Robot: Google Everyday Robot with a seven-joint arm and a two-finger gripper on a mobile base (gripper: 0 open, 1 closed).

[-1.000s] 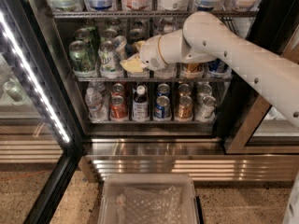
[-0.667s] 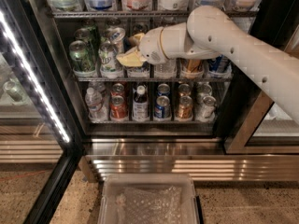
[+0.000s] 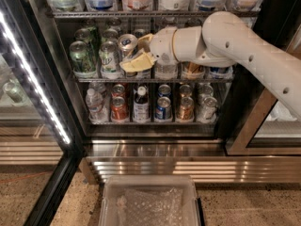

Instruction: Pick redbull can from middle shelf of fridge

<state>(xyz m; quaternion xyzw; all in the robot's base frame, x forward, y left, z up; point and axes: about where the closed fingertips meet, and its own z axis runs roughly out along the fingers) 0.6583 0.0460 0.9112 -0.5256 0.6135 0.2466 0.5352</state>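
Note:
The fridge (image 3: 242, 98) stands open, its LED strip (image 3: 33, 81) along the left frame. On the middle shelf (image 3: 207, 79) stand lanes of tall cans and clear bottles. My gripper (image 3: 139, 51) reaches in from the right on a white arm, at the shelf's third lane. Its tan fingers (image 3: 137, 63) close above and below the redbull can (image 3: 127, 46), a slim can with a silver top and blue marks that leans toward me. Two green-silver cans (image 3: 107, 55) stand just left of it. The arm hides the lanes behind it.
The top shelf (image 3: 155, 14) holds bottles right above the arm. The bottom shelf (image 3: 155, 122) holds short cans and small bottles. A clear plastic bin (image 3: 150, 199) sits on the floor in front. The glass door (image 3: 14, 93) swings open at left.
The gripper has risen a little at the middle shelf, and the redbull can now leans between its fingers.

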